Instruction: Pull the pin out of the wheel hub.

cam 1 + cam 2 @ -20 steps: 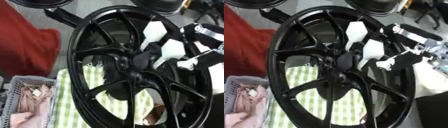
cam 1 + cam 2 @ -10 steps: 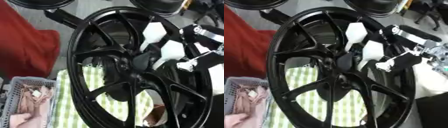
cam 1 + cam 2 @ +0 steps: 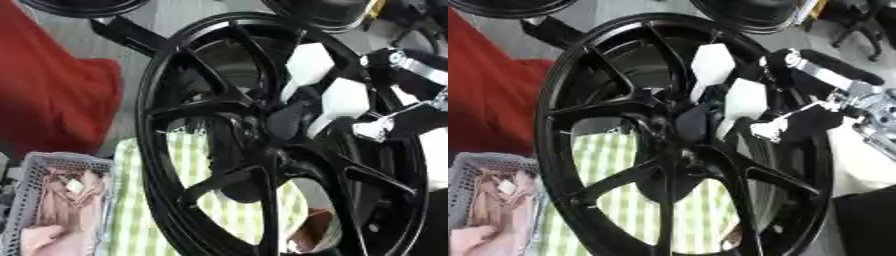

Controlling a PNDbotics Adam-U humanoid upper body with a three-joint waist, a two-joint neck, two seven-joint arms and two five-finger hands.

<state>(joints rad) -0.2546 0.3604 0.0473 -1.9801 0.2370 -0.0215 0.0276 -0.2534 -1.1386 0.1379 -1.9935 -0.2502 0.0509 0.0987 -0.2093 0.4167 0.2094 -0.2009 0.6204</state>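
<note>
Here, right hand (image 3: 741,102) at black wheel hub (image 3: 684,131), white-tipped fingers (image 3: 710,62) wide open, grasp unclear

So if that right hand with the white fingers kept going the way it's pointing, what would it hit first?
Most likely the centre hub of the big black spoked wheel. The right hand already reaches in there from the right, fingers aimed at it; whether they touch it is unclear.

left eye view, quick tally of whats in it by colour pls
Black: 4, the wheel, two more wheel rims at the top edge and the robot's right hand at the hub.
Red: 1, cloth.
Green and white: 1, checked cloth.
Grey: 1, basket.
Total: 7
</note>
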